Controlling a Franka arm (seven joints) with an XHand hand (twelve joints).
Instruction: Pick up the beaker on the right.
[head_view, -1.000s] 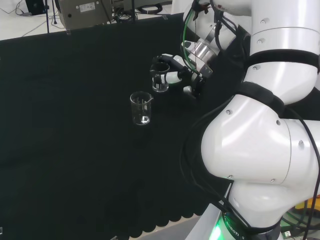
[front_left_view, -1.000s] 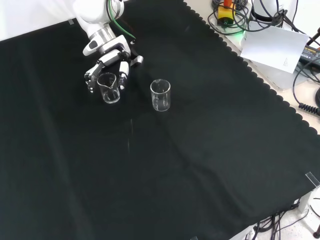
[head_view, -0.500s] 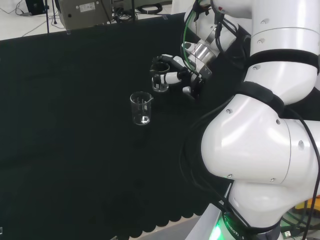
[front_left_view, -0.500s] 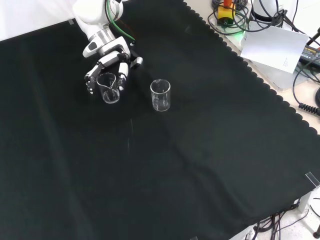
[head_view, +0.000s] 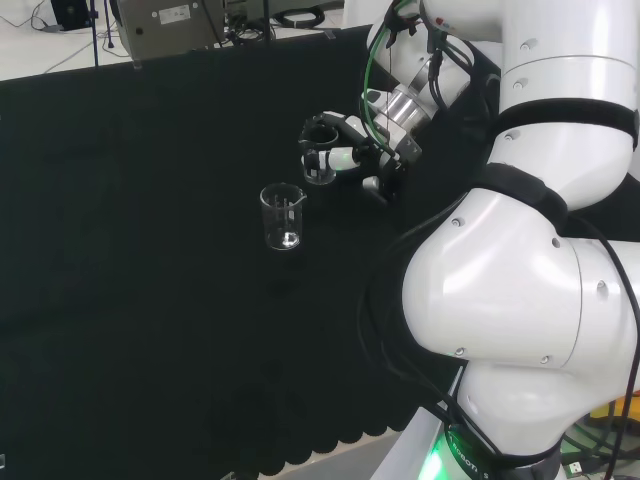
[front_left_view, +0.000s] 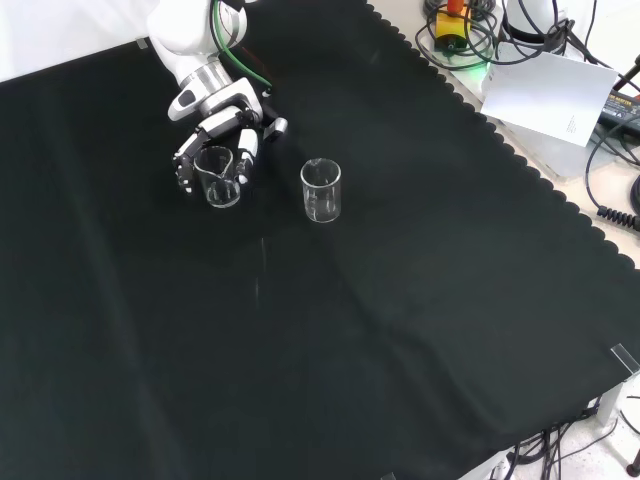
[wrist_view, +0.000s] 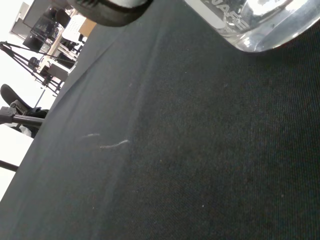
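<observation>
**Robot hand closed about the farther beaker on the counter**

Head view: the robot hand (head_view: 352, 155) reaches leftward from the white arm links (head_view: 520, 260) on the view's right. Its fingers are curled round a small clear beaker (head_view: 319, 166), with dark fingertips lying over the rim on the far side and a white finger along the near side. This beaker is the right-hand one of the two in this view. A second clear beaker (head_view: 282, 216) stands upright and free on the black cloth of the counter (head_view: 150, 250), nearer the camera and to the left, apart from the robot hand.

Front view: the robot hand (front_left_view: 222, 130) enters from the top of the view, and its fingers flank the held beaker (front_left_view: 218, 176) on both sides; the beaker is upright, spout toward the camera. Whether its base touches the cloth or is clear of it cannot be told here. The free beaker (front_left_view: 321, 190) stands to the right of the held one, near but not touching. The counter (front_left_view: 400, 330) carries the black cloth with a scalloped edge on the right.

Wrist view: the clear base of the held beaker (wrist_view: 260, 25) appears close above the weave of the cloth, with a dark fingertip (wrist_view: 107, 10) of the robot hand beside it.
</observation>
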